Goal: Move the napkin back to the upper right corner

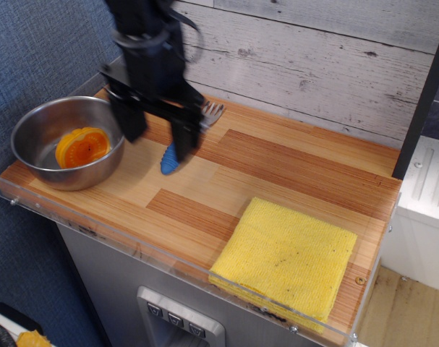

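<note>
Near the front right edge of the counter [277, 155] lay the napkin [288, 256], folded square and flat, its near side just behind the clear lip that fenced the front; that left it well apart from the upper right corner [382, 155], where the planks met the whitewashed wall and the black post, so the task looked not yet begun; the corner itself stood bare. At the far left the end effector [155, 134] hung above the wood with its two dark fingers spread apart and nothing between them, blurred as if moving; my reading was that it was open in readiness for a grasp. Behind it lay a blue-handled fork [190, 134], partly hidden; beside it stood a steel bowl [31, 130] holding an orange object [82, 147], both clear of the likely path.
</note>
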Available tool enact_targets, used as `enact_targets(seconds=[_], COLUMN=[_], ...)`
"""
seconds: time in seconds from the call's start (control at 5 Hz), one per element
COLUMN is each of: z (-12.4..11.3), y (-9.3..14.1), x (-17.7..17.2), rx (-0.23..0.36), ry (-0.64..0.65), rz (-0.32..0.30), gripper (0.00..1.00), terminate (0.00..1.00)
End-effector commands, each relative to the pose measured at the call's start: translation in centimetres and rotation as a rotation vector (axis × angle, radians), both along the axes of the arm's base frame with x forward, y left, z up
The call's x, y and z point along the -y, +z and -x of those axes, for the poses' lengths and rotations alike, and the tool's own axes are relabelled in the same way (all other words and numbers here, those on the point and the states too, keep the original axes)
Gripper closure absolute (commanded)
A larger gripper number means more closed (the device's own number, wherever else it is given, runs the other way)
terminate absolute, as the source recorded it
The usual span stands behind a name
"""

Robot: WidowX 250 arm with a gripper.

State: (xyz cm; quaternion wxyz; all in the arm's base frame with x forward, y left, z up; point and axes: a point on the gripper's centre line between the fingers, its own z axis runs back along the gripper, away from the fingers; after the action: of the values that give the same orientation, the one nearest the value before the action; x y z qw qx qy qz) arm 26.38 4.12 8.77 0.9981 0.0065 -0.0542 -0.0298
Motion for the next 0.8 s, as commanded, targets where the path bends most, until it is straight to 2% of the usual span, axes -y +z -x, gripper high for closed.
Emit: enact_targets(seconds=[0.0, 0.2, 0.4, 0.6], z=[0.2, 0.4, 0.9, 1.2], y=[-0.2, -1.4, -2.8, -3.8], x=[6.0, 8.4, 10.9, 12.1], rx=[0.071, 0.091, 0.118, 0.113], ry=[-0.058, -0.061, -0.029, 0.025], rz=[0.011, 0.001, 0.017, 0.081], gripper=[0.00, 0.00, 0.00, 0.00], terminate=[0.00, 0.00, 0.00, 0.00])
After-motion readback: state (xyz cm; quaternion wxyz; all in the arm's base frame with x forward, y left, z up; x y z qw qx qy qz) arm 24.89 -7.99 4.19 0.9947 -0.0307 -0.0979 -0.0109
